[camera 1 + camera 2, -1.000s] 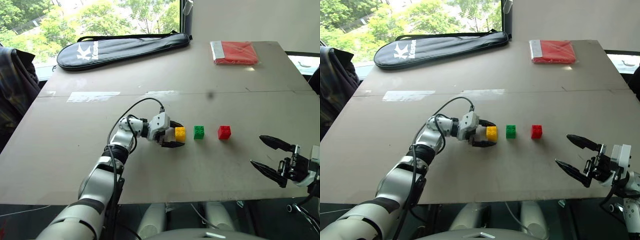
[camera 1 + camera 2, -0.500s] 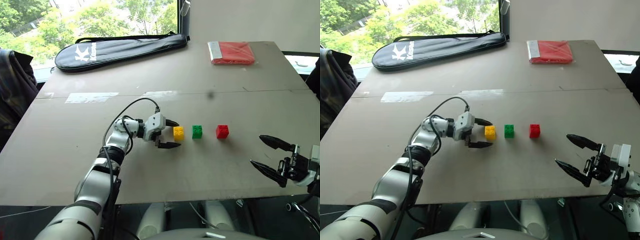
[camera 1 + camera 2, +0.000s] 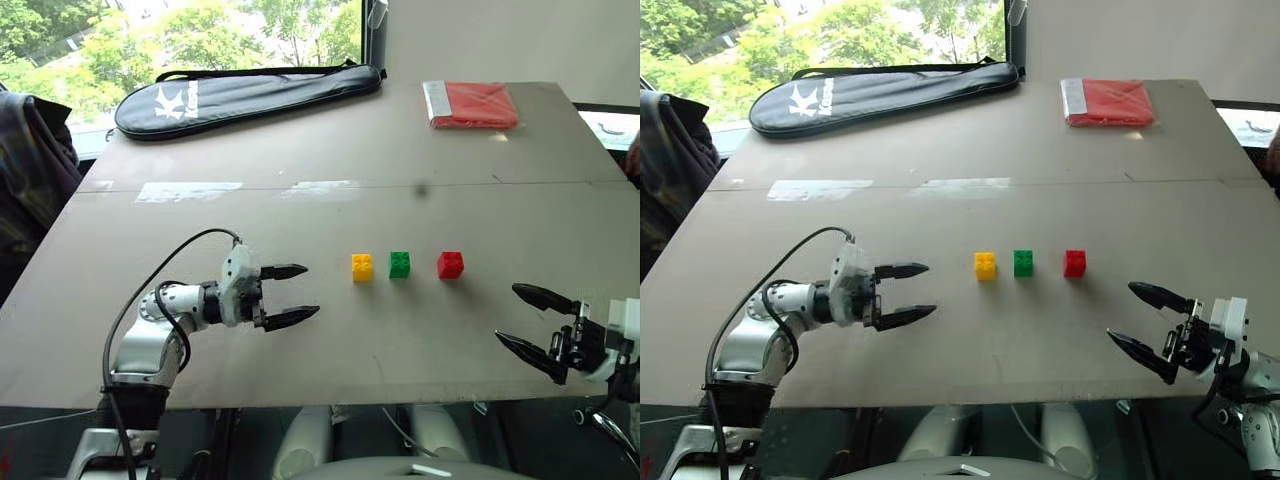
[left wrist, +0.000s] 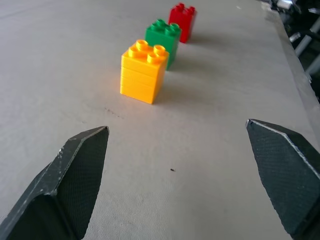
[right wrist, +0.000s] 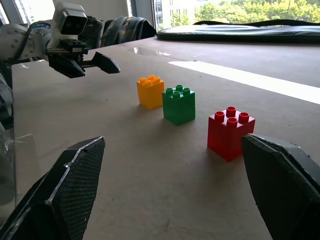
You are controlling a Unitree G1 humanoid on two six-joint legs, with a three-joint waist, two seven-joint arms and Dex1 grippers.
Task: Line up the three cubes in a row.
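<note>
Three studded cubes stand in a row on the grey table: yellow (image 3: 362, 267), green (image 3: 399, 264) and red (image 3: 450, 264), each apart from its neighbour. My left gripper (image 3: 292, 294) hovers open to the left of the yellow cube (image 4: 144, 71), well clear of it, with nothing between its fingers. Near the table's front right corner my right gripper (image 3: 532, 325) is open and empty, off to the right of the red cube (image 5: 230, 131). In the right wrist view the left gripper (image 5: 97, 64) hangs beyond the yellow cube (image 5: 150, 91).
A black racket bag (image 3: 245, 96) lies along the far left edge of the table (image 3: 300, 380). A flat red packet (image 3: 470, 104) sits at the far right. Strips of white tape (image 3: 188, 191) mark the table's middle seam. A dark garment (image 3: 30, 160) hangs off the left side.
My left gripper has let go of the yellow cube and drawn back to the left and toward me, fingers open. The right gripper has sunk slightly. The cubes have stayed put.
</note>
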